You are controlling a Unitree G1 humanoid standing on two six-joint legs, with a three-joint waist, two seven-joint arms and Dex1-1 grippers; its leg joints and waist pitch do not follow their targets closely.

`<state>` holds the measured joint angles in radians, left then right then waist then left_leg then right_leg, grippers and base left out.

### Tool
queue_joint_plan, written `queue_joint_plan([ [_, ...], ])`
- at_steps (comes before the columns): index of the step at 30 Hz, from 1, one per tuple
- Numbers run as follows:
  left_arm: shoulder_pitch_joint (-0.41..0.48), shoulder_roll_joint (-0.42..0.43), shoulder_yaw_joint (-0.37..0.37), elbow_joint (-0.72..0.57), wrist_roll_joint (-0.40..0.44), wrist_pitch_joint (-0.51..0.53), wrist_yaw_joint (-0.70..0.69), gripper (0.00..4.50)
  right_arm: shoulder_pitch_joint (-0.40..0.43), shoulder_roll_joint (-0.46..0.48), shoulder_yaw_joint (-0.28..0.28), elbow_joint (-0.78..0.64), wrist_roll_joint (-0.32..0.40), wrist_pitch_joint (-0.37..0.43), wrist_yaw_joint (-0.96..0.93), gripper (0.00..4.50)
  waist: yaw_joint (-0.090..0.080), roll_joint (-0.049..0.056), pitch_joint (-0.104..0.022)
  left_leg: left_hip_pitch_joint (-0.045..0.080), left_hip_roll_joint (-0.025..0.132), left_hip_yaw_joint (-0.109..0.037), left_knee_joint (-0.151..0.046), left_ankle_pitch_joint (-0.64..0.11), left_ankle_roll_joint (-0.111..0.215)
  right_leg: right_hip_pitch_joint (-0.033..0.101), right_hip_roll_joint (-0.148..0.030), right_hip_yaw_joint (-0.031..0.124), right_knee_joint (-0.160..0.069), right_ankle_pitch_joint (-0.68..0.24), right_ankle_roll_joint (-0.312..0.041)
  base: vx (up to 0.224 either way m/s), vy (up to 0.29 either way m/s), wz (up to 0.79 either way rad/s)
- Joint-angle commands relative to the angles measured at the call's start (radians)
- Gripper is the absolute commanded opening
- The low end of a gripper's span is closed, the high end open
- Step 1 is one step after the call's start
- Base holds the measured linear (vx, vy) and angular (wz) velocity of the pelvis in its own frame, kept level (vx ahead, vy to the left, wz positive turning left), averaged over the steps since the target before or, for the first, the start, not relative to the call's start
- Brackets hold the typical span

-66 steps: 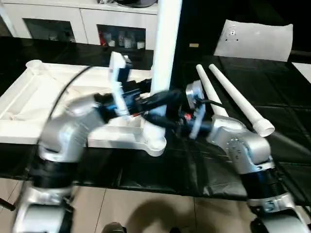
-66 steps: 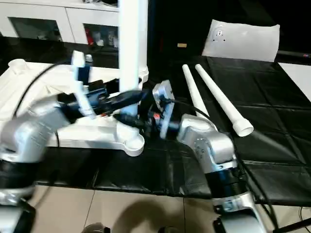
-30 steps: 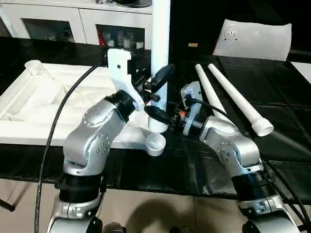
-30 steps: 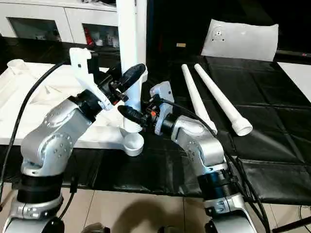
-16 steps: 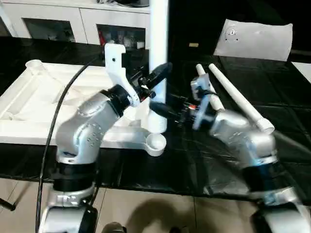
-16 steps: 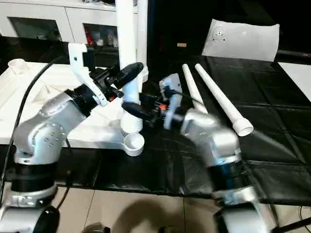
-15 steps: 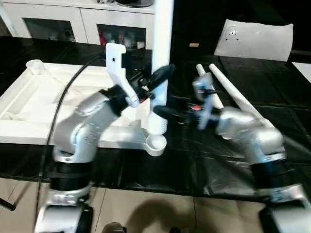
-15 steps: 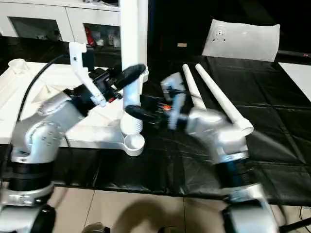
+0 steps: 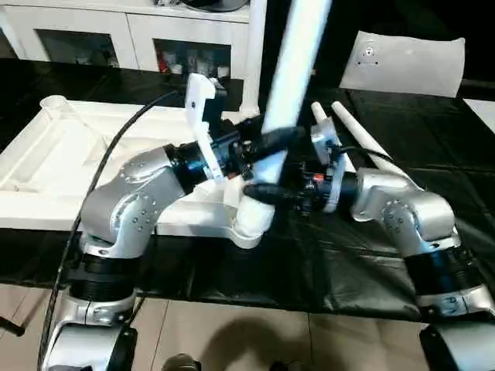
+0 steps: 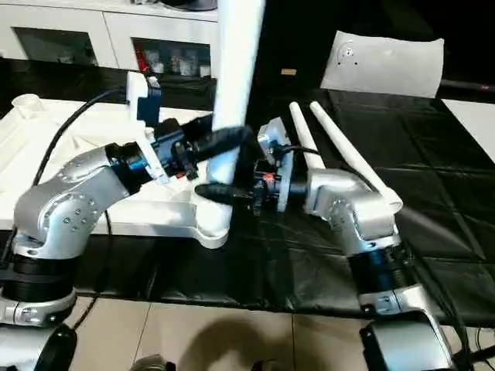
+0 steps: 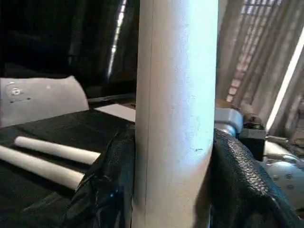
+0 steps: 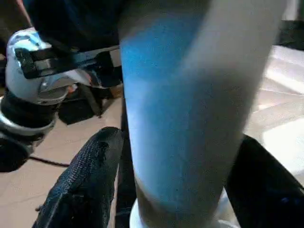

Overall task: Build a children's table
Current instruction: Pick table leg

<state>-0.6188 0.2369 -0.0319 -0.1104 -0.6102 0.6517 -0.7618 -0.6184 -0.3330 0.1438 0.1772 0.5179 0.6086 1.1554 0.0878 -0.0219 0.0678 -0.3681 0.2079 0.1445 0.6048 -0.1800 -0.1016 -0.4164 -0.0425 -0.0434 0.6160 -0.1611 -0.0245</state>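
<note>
A robot test room fitted out like a home

Black padded mats [image 9: 433, 147] covered the work surface; a white cabinet [image 9: 139, 35] with glass doors stood at the far left, above a beige tiled floor [image 9: 247, 340] nearest.

Bare black bench [image 9: 325, 263] at lower centre lies free; the tilted leg [image 9: 290, 85] and two lying legs [image 9: 363, 151] block the middle and right

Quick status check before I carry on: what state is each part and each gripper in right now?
Tabletop: lying underside up.
Gripped leg: foot at the near corner socket, tilted, not upright.
Second leg: standing upright behind it.
Two spare legs: lying side by side on the black mat.
Left gripper: shut on the gripped leg.
Right gripper: fingers either side of that leg.
</note>
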Motion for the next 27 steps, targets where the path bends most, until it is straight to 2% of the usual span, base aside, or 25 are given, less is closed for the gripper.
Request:
queue_joint_plan([
  [1, -0.025, 0.007, -0.016, -0.016, -0.006, -0.009, -0.018, 1.84, -0.007, -0.017, 0.010, -0.010, 0.013, 0.006, 0.018, 2.90, -0.002, -0.005, -0.083, 0.001, 0.005, 0.018, -0.057, -0.108, 0.025, 0.069, -0.063, 0.034, -0.067, -0.227, -0.156, 0.000, 0.000, 0.00],
  [5, -0.030, 0.006, -0.022, -0.009, -0.005, -0.015, -0.034, 1.84, -0.009, -0.020, 0.020, 0.000, 0.003, -0.003, 0.035, 2.69, -0.003, -0.005, -0.082, 0.001, 0.004, 0.019, -0.057, -0.113, 0.021, 0.069, -0.064, 0.034, -0.069, -0.245, -0.151, 0.000, 0.000, 0.00],
  [6, -0.031, 0.008, -0.025, -0.007, -0.004, -0.017, -0.042, 1.84, -0.010, -0.018, 0.021, 0.004, -0.001, -0.005, 0.037, 2.42, -0.002, -0.005, -0.082, 0.000, 0.004, 0.019, -0.057, -0.113, 0.022, 0.070, -0.064, 0.034, -0.070, -0.248, -0.150, 0.000, 0.000, 0.00],
  [11, -0.033, 0.019, -0.032, -0.002, 0.000, -0.018, -0.061, 1.84, -0.012, -0.015, 0.022, 0.011, -0.008, -0.009, 0.048, 2.01, -0.002, -0.005, -0.083, 0.000, 0.004, 0.018, -0.057, -0.104, 0.023, 0.070, -0.063, 0.033, -0.067, -0.232, -0.153, 0.000, 0.000, 0.00],
  [21, -0.038, 0.021, -0.036, 0.007, 0.011, -0.024, -0.069, 1.84, -0.007, -0.020, 0.041, 0.007, -0.019, -0.014, 0.066, 1.91, -0.003, -0.005, -0.082, 0.001, 0.005, 0.018, -0.057, -0.109, 0.022, 0.070, -0.063, 0.033, -0.067, -0.234, -0.156, 0.000, 0.000, 0.00],
  [25, -0.039, 0.017, -0.044, 0.009, 0.043, -0.041, -0.032, 1.84, -0.003, -0.020, 0.044, 0.005, -0.018, -0.016, 0.066, 1.90, -0.002, -0.005, -0.082, 0.001, 0.005, 0.018, -0.057, -0.110, 0.023, 0.070, -0.064, 0.033, -0.068, -0.233, -0.155, 0.000, 0.000, 0.00],
  [27, -0.042, -0.007, -0.018, -0.005, -0.017, 0.013, -0.017, 1.84, 0.005, -0.015, 0.043, 0.002, -0.019, -0.016, 0.055, 1.90, -0.002, -0.004, -0.083, 0.001, 0.004, 0.019, -0.056, -0.108, 0.020, 0.071, -0.064, 0.034, -0.066, -0.227, -0.160, 0.000, 0.000, 0.00],
])
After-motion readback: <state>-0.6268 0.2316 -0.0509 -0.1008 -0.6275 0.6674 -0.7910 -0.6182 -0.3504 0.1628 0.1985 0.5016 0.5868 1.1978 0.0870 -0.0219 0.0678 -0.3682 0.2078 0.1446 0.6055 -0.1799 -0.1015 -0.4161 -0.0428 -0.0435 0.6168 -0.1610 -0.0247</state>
